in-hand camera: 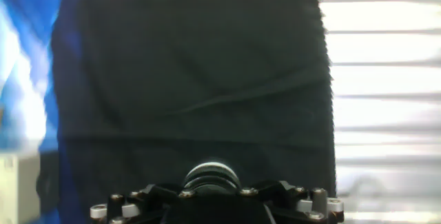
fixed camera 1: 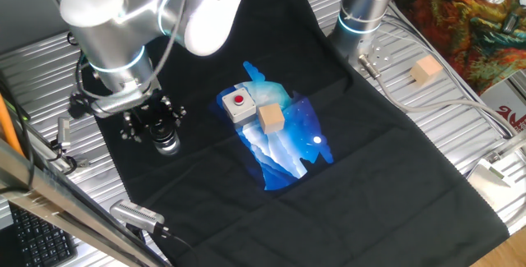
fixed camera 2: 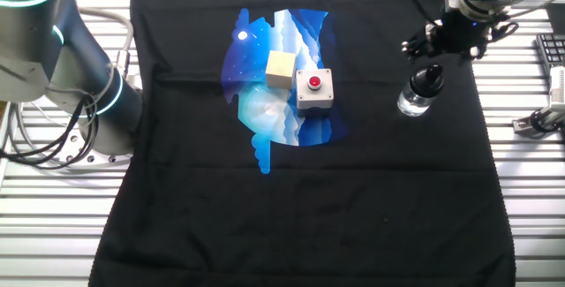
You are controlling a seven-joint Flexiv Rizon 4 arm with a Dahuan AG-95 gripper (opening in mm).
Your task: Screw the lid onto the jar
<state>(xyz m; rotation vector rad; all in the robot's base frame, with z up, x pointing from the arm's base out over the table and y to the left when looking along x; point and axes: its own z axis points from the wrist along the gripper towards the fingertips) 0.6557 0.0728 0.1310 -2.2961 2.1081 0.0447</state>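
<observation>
Your gripper [fixed camera 2: 430, 68] sits directly over the jar [fixed camera 2: 412, 101], at about 3 o'clock from the grey button box [fixed camera 2: 313, 90] on the black cloth [fixed camera 2: 300, 207]. Black lid [fixed camera 2: 429, 79] on top; finger state unclear.

You've got a black cloth with a blue-white mountain print [fixed camera 1: 283, 148] over the ribbed metal table [fixed camera 1: 460, 135]. On the print sits a grey square box with a red button [fixed camera 1: 238, 104]; a tan wooden cube [fixed camera 1: 270, 118] touches it. A second tan wooden cube [fixed camera 1: 426, 71] lies off the cloth, well apart from the box. A black keyboard [fixed camera 1: 29, 238] sits beyond the cloth's edge.
</observation>
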